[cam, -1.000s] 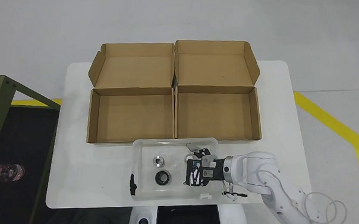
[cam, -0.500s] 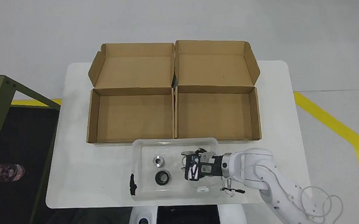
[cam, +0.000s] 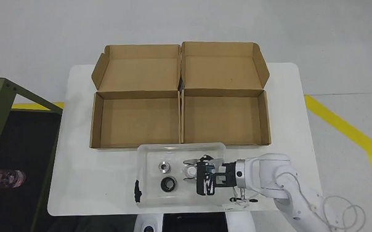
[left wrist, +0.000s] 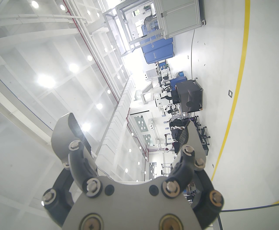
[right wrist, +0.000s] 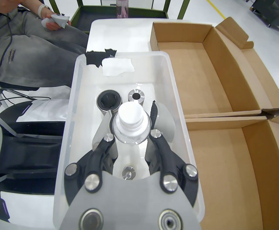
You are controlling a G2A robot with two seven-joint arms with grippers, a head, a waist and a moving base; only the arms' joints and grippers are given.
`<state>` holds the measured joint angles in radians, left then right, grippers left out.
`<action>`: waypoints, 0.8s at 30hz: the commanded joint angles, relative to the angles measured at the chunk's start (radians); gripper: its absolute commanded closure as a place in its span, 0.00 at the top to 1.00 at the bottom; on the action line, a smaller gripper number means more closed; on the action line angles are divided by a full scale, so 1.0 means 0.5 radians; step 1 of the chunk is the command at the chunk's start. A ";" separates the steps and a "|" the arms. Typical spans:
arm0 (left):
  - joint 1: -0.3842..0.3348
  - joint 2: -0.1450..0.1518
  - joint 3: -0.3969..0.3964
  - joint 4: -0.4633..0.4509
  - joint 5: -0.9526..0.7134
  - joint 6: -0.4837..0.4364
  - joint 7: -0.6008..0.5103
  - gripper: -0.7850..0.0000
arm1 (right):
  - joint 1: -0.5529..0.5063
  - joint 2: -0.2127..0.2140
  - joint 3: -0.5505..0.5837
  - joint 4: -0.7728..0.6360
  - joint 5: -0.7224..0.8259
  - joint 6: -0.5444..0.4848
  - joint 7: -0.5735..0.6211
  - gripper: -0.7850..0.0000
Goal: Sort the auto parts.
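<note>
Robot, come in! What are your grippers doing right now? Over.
Left gripper open, empty, aimed away from the table. Right gripper around white part above clear bin. Black ring and metal sleeve just ahead of it.

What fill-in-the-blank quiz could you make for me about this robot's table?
1. The right gripper is above the clear plastic ___.
2. The stepped part at that gripper is ___ in colour.
3. Both cardboard boxes on the table are ___.
4. The left gripper, pointed out across the room, holds ___.

Missing words: bin; white; empty; nothing.
</note>
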<state>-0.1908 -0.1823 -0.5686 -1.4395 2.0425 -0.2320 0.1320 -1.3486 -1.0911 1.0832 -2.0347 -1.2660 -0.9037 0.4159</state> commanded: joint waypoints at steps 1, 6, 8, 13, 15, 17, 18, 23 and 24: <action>0.000 0.000 0.000 0.000 0.000 0.000 0.000 1.00 | -0.007 0.006 0.027 -0.034 0.035 -0.009 -0.019 0.00; 0.000 0.000 0.000 0.000 0.000 0.000 0.000 1.00 | -0.014 0.023 0.110 -0.148 0.091 -0.020 -0.042 0.00; 0.000 0.000 0.000 0.000 0.000 0.000 0.000 1.00 | -0.018 0.030 0.150 -0.199 0.112 -0.011 -0.052 0.00; 0.000 0.000 0.000 0.000 0.000 0.000 0.000 1.00 | 0.005 0.043 0.244 -0.247 0.203 0.002 -0.077 0.00; 0.000 0.000 0.000 0.000 0.000 0.000 0.000 1.00 | 0.024 0.047 0.270 -0.244 0.238 0.009 -0.079 0.00; 0.000 0.000 0.000 0.000 0.000 0.000 0.000 1.00 | 0.045 0.050 0.291 -0.232 0.276 0.018 -0.083 0.00; 0.000 0.000 0.000 0.000 0.000 0.000 0.000 1.00 | 0.055 0.051 0.302 -0.221 0.295 0.024 -0.085 0.00; 0.000 0.000 0.000 0.000 0.000 0.000 0.000 1.00 | 0.105 0.056 0.347 -0.133 0.392 0.065 -0.096 0.00; 0.000 0.000 0.000 0.000 0.000 0.000 0.000 1.00 | 0.113 0.056 0.353 -0.114 0.412 0.078 -0.099 0.00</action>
<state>-0.1908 -0.1823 -0.5686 -1.4395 2.0425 -0.2320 0.1320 -1.2963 -1.0632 1.2567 -2.1019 -1.0706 -0.8707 0.3675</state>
